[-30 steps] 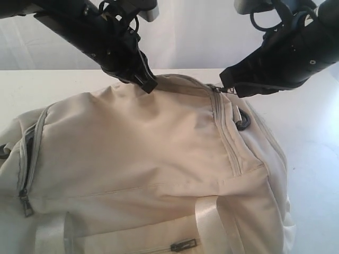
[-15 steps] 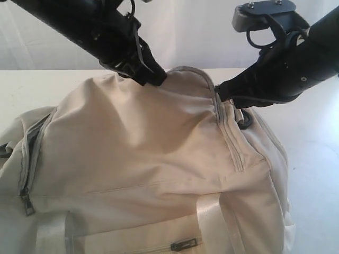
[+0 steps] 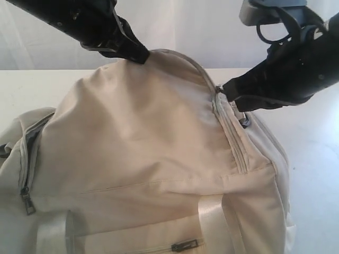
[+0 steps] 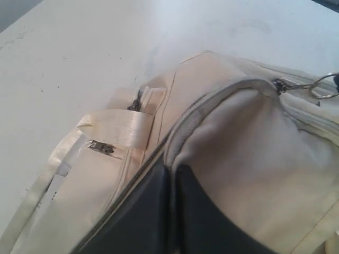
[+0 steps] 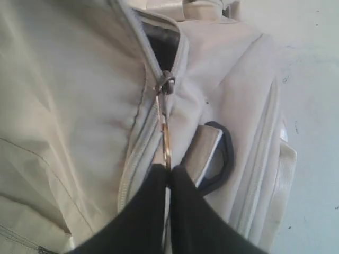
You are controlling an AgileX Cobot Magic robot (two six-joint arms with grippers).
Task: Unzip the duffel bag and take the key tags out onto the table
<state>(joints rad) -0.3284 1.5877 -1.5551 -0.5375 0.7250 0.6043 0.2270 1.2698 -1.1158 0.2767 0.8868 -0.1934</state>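
here, in the exterior view, the duffel bag (image 3: 148, 159) lies on the white worktop (image 3: 32, 90), its top pulled up into a peak. the left fingers (image 3: 142, 57) are clenched on the fabric at that peak. the right fingers (image 3: 226, 89) meet the slider (image 3: 218, 90) of the top zip (image 3: 229, 135), toward the bag's right end. a small side zip pull (image 3: 184, 245) lies low on the near face.

in the left wrist view, the left fingers (image 4: 170, 180) pinch a fold of cream fabric just beside the top zip. the slider (image 4: 279, 84) and its pull ring (image 4: 324, 87) sit further along the seam. a pale webbing strap (image 4: 119, 129) crosses a side pocket.

in the right wrist view, the right fingers (image 5: 168, 173) are closed tight on the metal pull ring (image 5: 166, 135), which hangs from the slider (image 5: 167, 83). beyond the slider the zip gapes a little, showing dark lining (image 5: 161, 37).
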